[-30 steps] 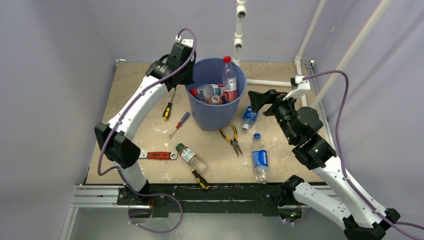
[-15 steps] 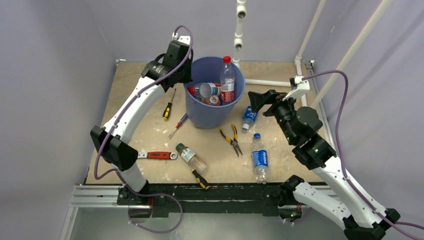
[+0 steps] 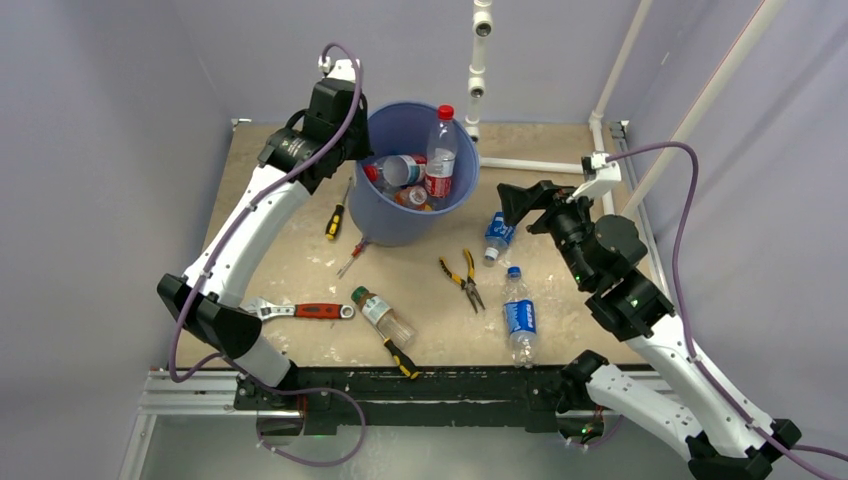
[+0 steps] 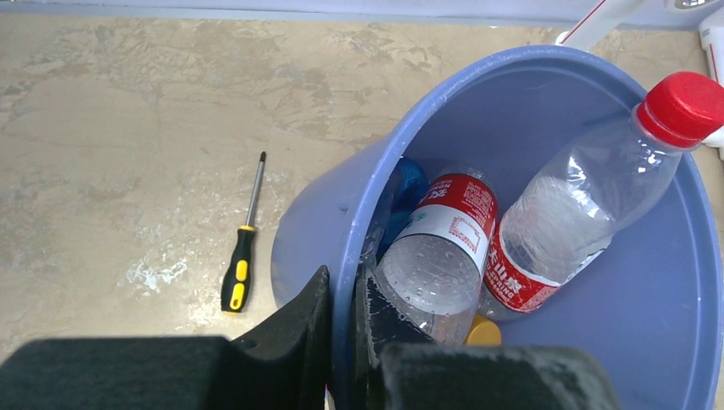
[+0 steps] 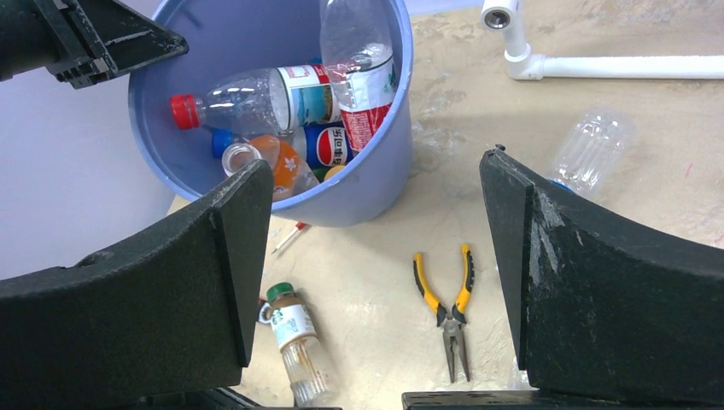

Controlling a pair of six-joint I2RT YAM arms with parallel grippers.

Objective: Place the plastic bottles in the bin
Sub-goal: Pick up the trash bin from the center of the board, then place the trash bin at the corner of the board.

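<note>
While the left gripper (image 4: 341,290) stands clamped on the near-left rim of the leaning bin (image 3: 400,225), several bottles (image 3: 425,165) lie inside. A green-capped bottle (image 3: 380,315), a crushed bottle (image 3: 496,236) and a blue-labelled bottle (image 3: 518,318) wait on the table. The right gripper (image 3: 512,203) hovers, fingers wide apart.

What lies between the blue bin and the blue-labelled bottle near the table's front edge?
A pair of yellow-handled pliers, lying flat, apart from both the bin and the bottle; the top view shows this.
</note>
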